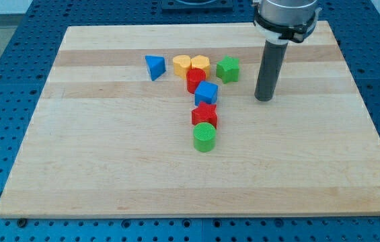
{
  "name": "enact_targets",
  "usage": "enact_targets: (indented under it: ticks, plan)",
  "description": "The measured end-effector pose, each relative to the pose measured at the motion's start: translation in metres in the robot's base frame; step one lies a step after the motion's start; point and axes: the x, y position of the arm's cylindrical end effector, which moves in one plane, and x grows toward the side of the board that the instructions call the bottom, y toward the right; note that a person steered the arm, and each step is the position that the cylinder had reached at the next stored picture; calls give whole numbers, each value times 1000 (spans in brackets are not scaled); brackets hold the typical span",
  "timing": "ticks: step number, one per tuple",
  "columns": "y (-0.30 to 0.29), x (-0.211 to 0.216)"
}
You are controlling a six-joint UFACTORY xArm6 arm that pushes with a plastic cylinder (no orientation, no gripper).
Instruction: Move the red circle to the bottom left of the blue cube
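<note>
The red circle (195, 79) is a short red cylinder near the board's top middle. It touches the blue cube (206, 93), which sits just to its lower right. My tip (263, 99) is the lower end of the dark rod, standing on the board to the right of the blue cube, well apart from it and from the red circle.
A red star (204, 115) and a green cylinder (204, 137) lie below the blue cube. Two yellow blocks (190, 65) sit above the red circle, a green block (228, 69) to their right, a blue triangle (154, 67) to their left. The wooden board (75, 154) has blue table around it.
</note>
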Motion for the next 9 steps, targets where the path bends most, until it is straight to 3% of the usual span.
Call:
enact_targets:
  ticks: [1,3,4,6,9]
  plan:
    - [-3,0]
    - [-87,-5]
    - [-94,-27]
    - [-94,-30]
    - [-152,-32]
